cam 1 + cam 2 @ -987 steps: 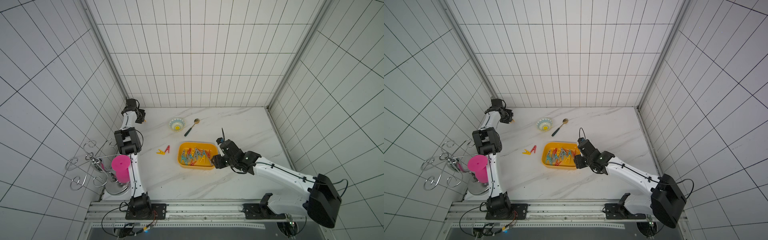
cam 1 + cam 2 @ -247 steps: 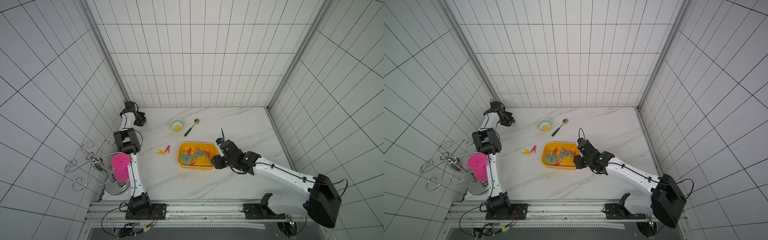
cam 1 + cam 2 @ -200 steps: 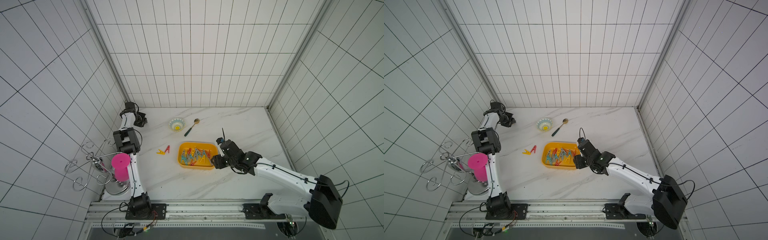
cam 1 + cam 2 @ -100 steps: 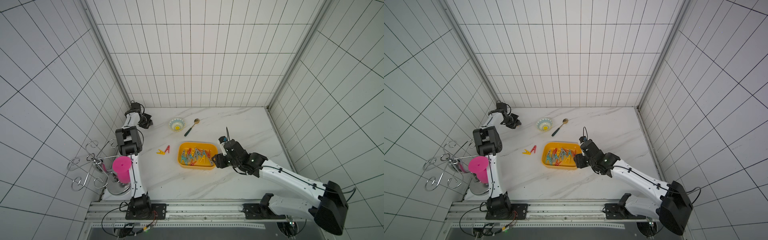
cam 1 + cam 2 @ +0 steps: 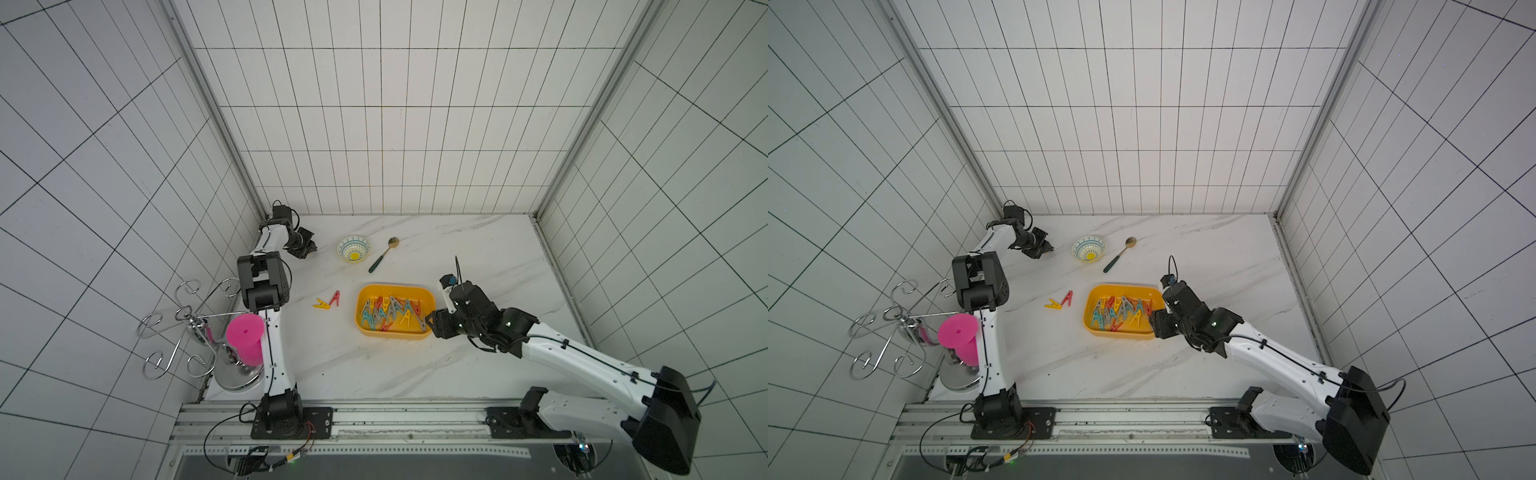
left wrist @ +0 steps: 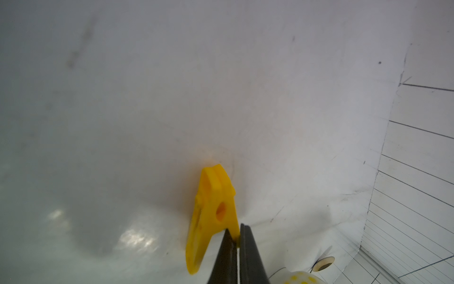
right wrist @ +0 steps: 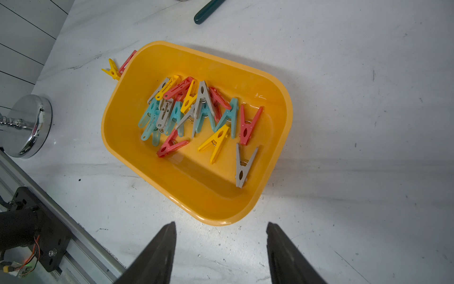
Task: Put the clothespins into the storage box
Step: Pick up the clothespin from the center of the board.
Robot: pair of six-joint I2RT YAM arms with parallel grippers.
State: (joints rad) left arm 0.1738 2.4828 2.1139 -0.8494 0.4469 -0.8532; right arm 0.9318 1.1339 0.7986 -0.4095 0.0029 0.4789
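Plastic, judged light, stiff and slick: yellow clothespin (image 6: 213, 216) is pinched by one leg tip in closed left end effector (image 6: 235, 228); right end effector (image 7: 220, 223), half-open, holds nothing.

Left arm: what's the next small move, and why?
Probably swing the left gripper toward the storage box. It is shut on a yellow clothespin and sits back near the bowl, well short of the box. Release only once above it.
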